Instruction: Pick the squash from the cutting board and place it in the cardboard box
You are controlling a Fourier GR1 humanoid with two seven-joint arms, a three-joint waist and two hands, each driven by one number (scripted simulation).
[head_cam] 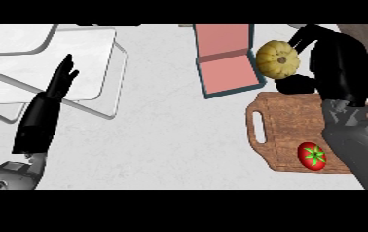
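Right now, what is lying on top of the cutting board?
A tomato lies on the cutting board, near its lower right corner. The right arm covers the board's right side, so anything there is hidden. The squash is off it, in the right hand.

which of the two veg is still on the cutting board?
The red tomato, at the cutting board's near right corner. The yellow squash is in the right hand, beyond the board beside the box.

Right robot hand [305, 60] curled round squash [277, 59] beside box [229, 72], tomato [312, 155] on board [287, 124], left robot hand [61, 77] open.
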